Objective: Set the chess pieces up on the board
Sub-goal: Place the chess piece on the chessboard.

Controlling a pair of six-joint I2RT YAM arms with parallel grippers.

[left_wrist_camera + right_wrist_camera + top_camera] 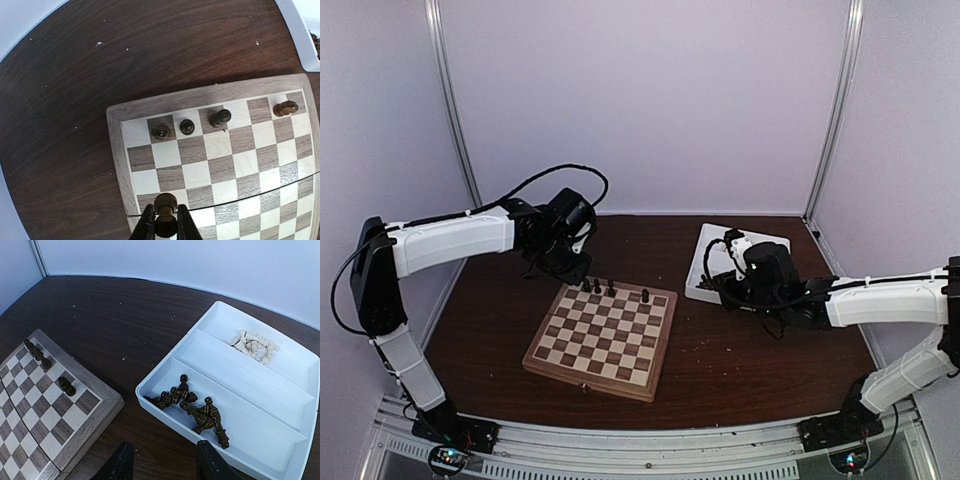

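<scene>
The board [590, 378] lies mid-table. Several dark chess pieces [611, 290] stand along its far row; the left wrist view shows them [187, 126], one [285, 108] further right. My left gripper [570, 268] hangs over the board's far left corner. In its wrist view the left gripper [165, 226] is shut on a dark brown piece [165, 204], held above the board's left edge [115, 150]. My right gripper [165, 465] is open and empty, over the table just short of the white tray [165, 400], which holds dark pieces [200, 412] and cream pieces [252, 345].
The tray [703, 262] sits at the back right, its near corner close to the board's right corner [95, 405]. White enclosure walls stand close behind and to both sides. Small crumbs dot the dark table.
</scene>
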